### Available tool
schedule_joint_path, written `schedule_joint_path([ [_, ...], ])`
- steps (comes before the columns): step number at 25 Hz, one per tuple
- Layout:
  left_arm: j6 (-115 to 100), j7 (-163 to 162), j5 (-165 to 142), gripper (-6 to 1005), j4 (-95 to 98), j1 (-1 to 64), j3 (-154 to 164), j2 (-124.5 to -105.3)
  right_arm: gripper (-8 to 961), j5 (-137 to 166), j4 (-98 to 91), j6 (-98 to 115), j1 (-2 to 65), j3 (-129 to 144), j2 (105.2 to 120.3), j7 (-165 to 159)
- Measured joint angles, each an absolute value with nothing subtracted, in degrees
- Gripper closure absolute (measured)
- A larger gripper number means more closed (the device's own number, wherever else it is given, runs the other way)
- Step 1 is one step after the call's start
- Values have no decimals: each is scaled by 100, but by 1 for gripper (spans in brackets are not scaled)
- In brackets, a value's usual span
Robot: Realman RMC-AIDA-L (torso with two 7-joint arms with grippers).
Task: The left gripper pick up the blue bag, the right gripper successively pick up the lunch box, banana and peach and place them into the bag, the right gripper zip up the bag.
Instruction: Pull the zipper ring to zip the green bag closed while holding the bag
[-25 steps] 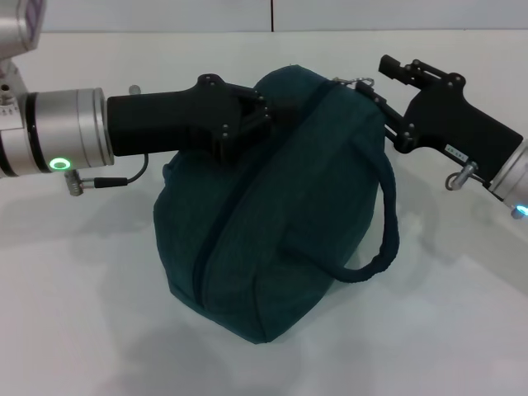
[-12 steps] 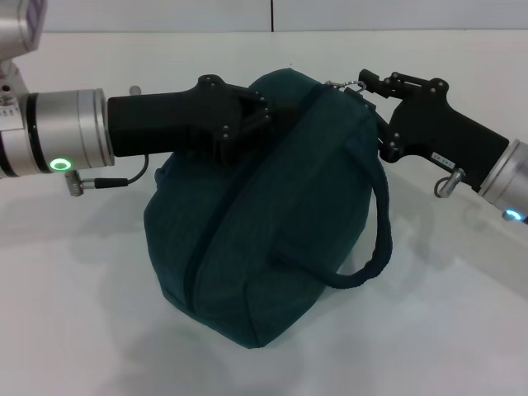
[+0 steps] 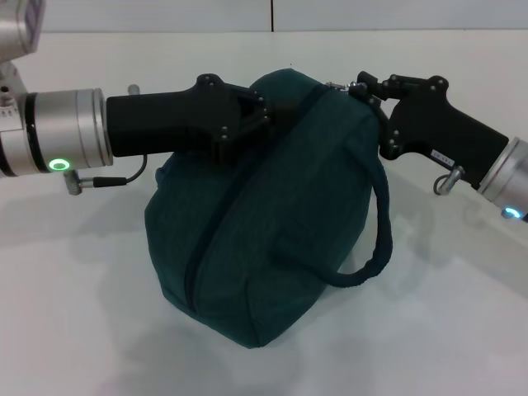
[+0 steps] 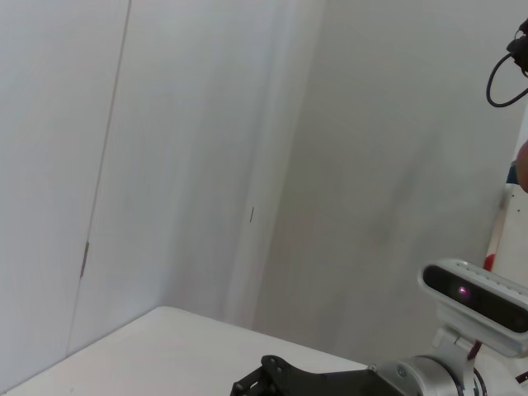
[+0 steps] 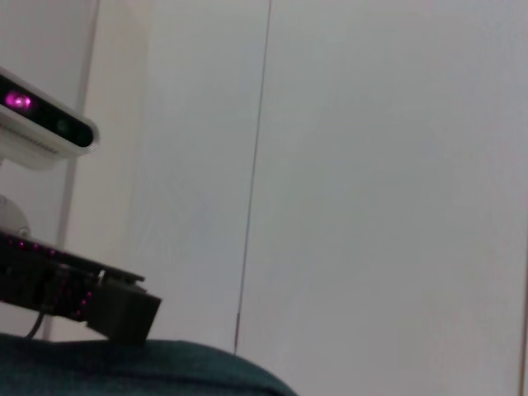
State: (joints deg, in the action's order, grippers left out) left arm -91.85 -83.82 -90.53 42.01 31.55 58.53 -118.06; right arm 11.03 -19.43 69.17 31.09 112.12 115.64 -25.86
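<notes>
While the right pincer (image 3: 363, 85), a black angular claw on a silver wrist, has slid left along the top of the dark teal fabric bag (image 3: 264, 206) over the last second, its fingers are closing on the metal zip pull (image 3: 340, 85) at the bag's far right end. The left pincer (image 3: 262, 111), pressed shut on the bag's upper fabric, keeps it propped on the white bench (image 3: 74, 330). Zipping has not started yet; no food shows outside.

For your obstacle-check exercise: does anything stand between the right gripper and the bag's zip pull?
Nothing visible does. The right gripper is already at the metal zip pull on top of the blue bag; the left gripper holds the bag from the opposite side.
</notes>
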Motion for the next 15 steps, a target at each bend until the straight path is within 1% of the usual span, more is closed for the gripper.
schedule_joint_path([
  [1,-9184,-8374,-9053,981,4201,3155,5853,-11806,742,1094,-1943,6917,3110,11195,11565,-2586],
  [7,-9173,-8368,-9067,979,4201,3155,5854,-11803,910,1070,-1900,6845,3080,10929,11607,-2592],
  [15,-9029,-8390,-9016,977,4199,3169,5832,-11815,920,1056,-1898,6422,3049,10785,11619,-2787],
])
